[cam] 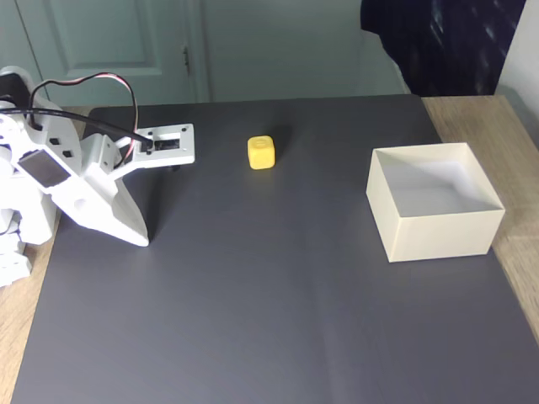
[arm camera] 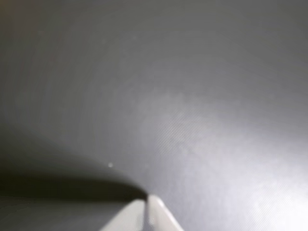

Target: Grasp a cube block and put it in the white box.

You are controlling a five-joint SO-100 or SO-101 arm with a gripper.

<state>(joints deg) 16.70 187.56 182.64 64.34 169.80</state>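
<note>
Fingers pressed together here, the gripper pointing tip-down at the dark grey mat on the left of the fixed view, nothing between them. The wrist view shows the two white fingertips meeting in a narrow point just above blurred grey mat. The cube block, bright yellow, sits on the mat well apart from the fingers, up and to their right in the fixed view. Farther right again, the white box stands open-topped, its pale inside showing bare walls and floor.
</note>
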